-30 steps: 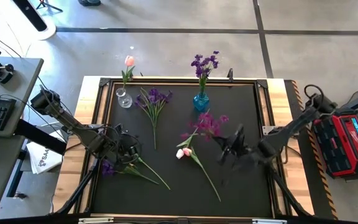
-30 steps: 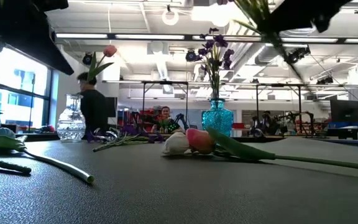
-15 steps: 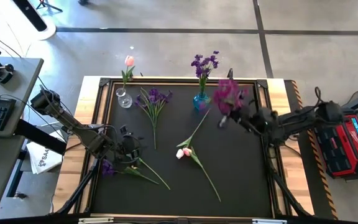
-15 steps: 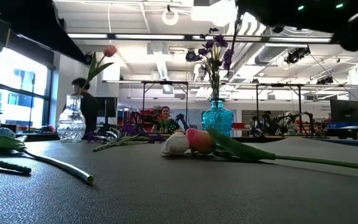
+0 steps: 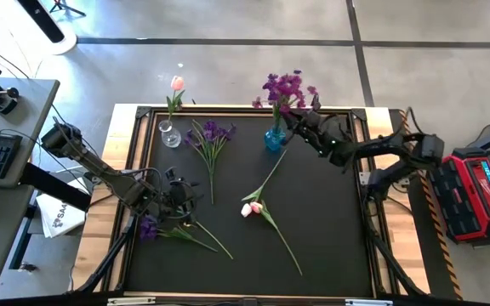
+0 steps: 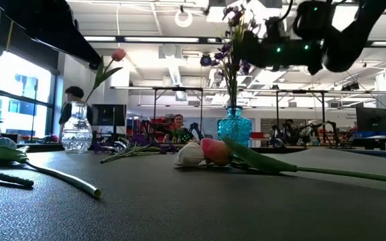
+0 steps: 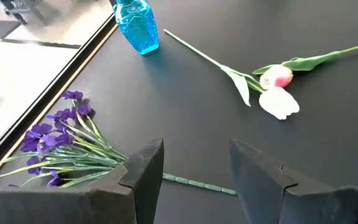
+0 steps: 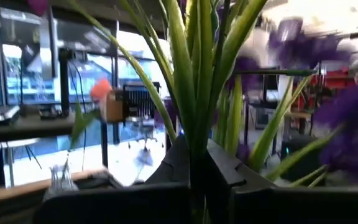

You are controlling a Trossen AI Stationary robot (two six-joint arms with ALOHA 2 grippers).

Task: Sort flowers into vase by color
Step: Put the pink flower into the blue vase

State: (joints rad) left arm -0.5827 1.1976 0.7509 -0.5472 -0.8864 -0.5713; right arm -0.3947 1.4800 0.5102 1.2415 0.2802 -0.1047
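The right gripper [image 5: 300, 121] squeezes a purple bunch [image 5: 286, 88] right above the blue vase [image 5: 275, 138]. The left gripper [image 5: 179, 197] is open, low over the mat [image 5: 330, 229] near purple flowers [image 5: 148, 228]. Tulips [image 5: 251, 207] lie mid-mat.

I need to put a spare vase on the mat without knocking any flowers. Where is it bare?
The mat's right half, right of the tulips, and its near edge lie bare. The far edge is crowded: clear vase, purple sprig, blue vase, right gripper holding a purple bunch. The left gripper sits over another sprig.
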